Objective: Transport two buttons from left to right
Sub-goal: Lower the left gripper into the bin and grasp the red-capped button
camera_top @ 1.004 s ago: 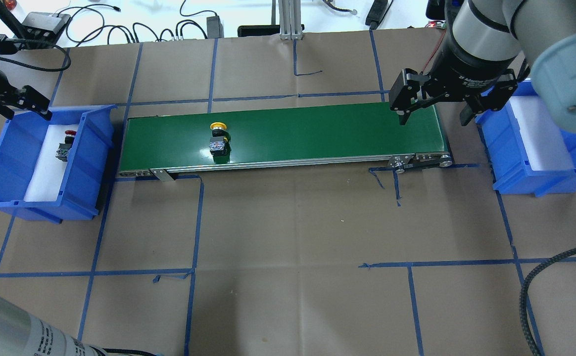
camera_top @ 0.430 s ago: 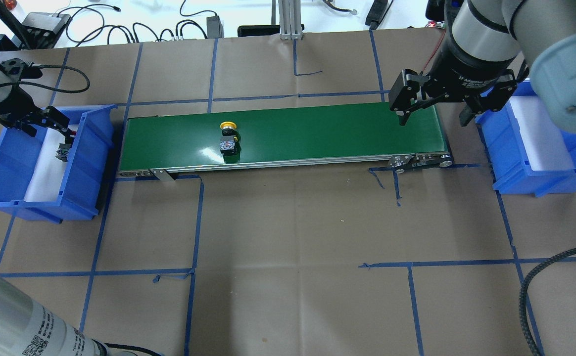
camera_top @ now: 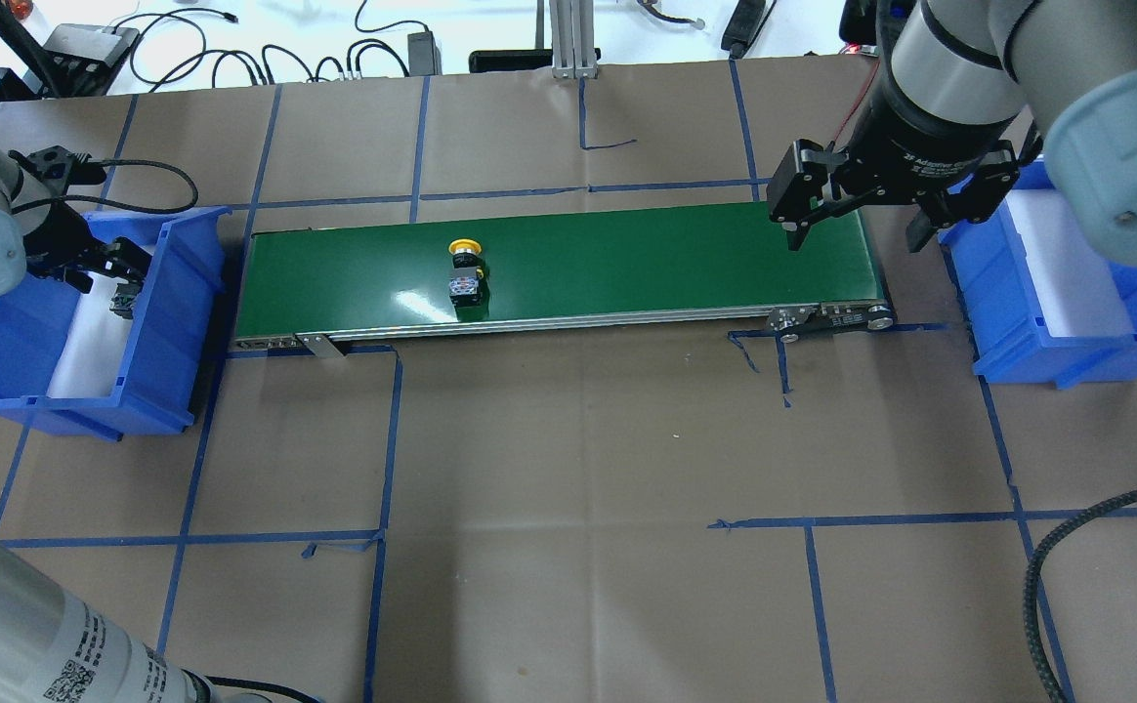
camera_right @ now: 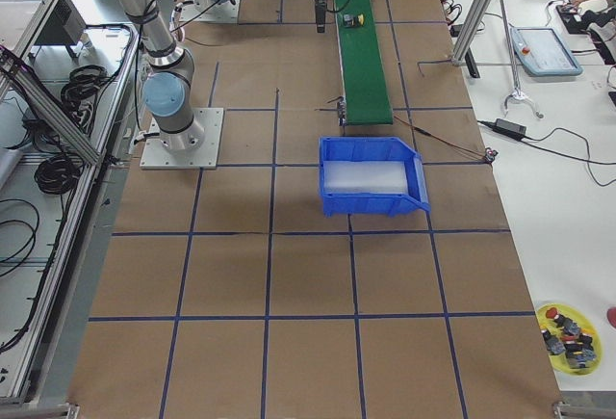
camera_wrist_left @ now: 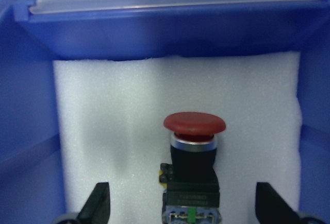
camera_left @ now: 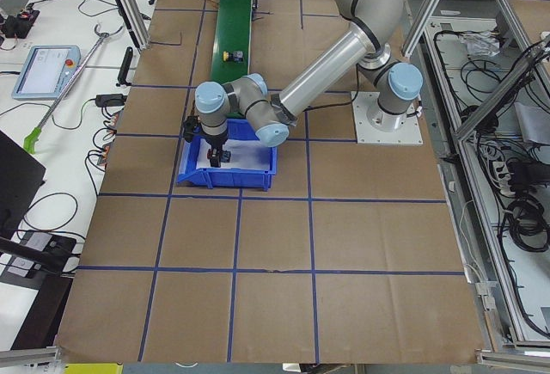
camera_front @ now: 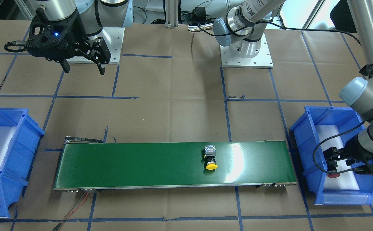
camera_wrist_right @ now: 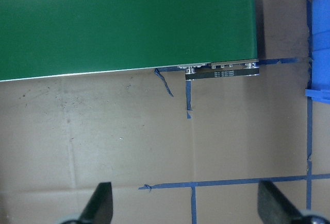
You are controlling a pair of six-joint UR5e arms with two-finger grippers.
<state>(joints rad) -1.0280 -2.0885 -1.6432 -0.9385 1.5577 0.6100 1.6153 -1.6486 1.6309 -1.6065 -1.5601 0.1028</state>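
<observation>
Under both arms lies a big table [camera_top: 568, 439] covered in brown paper with blue tape lines. Across the top middle of the overhead view runs a long green belt [camera_top: 627, 254]. I think it is there to carry things from one side to the other, so neither arm has to reach far.

At each end of the belt sits a bin: the left blue bin [camera_top: 168, 283] at the left edge of that view and the right blue bin [camera_top: 1018, 332] at the right edge. Each has white foam [camera_wrist_left: 129, 121] inside, likely so that parts land softly.

The right gripper [camera_top: 857, 234] hangs above the right end of the belt, just beside the right bin. Its jaws are spread wide and hold nothing. It looks like it is waiting there to catch what the belt brings.

The left gripper [camera_wrist_left: 184, 206] is down inside the left bin. Its jaws are wide open too, one on each side of the red button [camera_wrist_left: 194, 122], not touching it. I think it is lined up this way so it can close on the dark body under the cap.

The red button lies on the foam with its cap toward the bin's far wall. The yellow button [camera_top: 466, 268] lies on the belt, a little left of the middle, well apart from the right gripper.
</observation>
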